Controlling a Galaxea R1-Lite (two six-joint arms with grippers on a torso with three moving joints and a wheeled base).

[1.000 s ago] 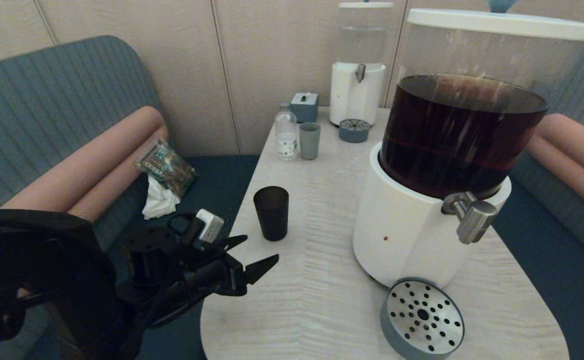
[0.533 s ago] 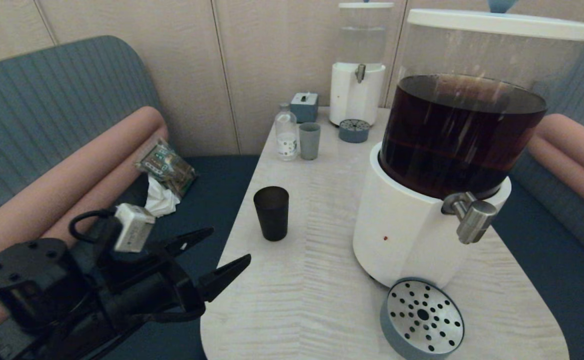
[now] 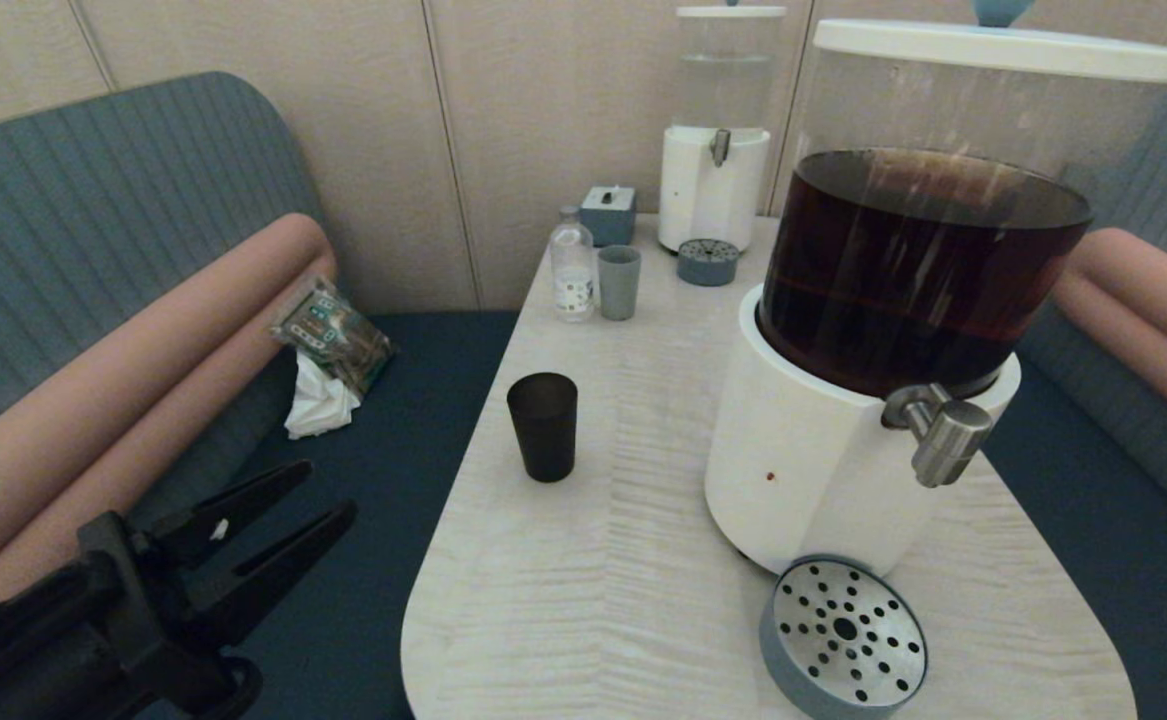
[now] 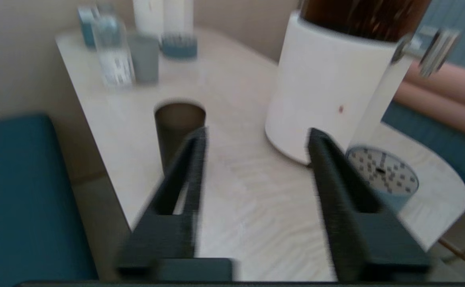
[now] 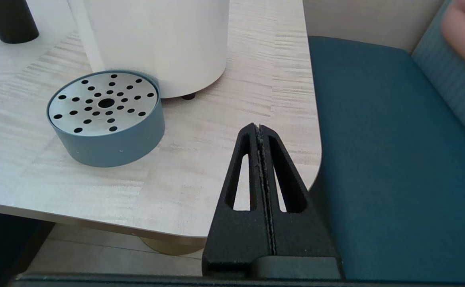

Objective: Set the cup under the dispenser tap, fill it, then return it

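Observation:
The black cup (image 3: 542,426) stands upright on the pale table (image 3: 633,560), left of the large dispenser (image 3: 893,300) holding dark brown liquid. Its steel tap (image 3: 943,436) juts out above a round perforated drip tray (image 3: 843,636). My left gripper (image 3: 328,490) hangs open and empty off the table's left edge, well above the bench seat. In the left wrist view the cup (image 4: 178,127) lies ahead, partly behind one finger (image 4: 188,171) of the open gripper (image 4: 258,135). My right gripper (image 5: 259,127) is shut and empty at the table's near right corner, not seen in the head view.
At the table's far end stand a pale grey-green cup (image 3: 619,281), a small clear bottle (image 3: 572,263), a grey box (image 3: 609,213) and a smaller clear-liquid dispenser (image 3: 718,130) with its drip tray (image 3: 708,261). A packet and tissue (image 3: 328,350) lie on the left bench.
My left gripper has drawn back from beside the cup, up and to the left off the table's edge, still open. The cup stays where it was.

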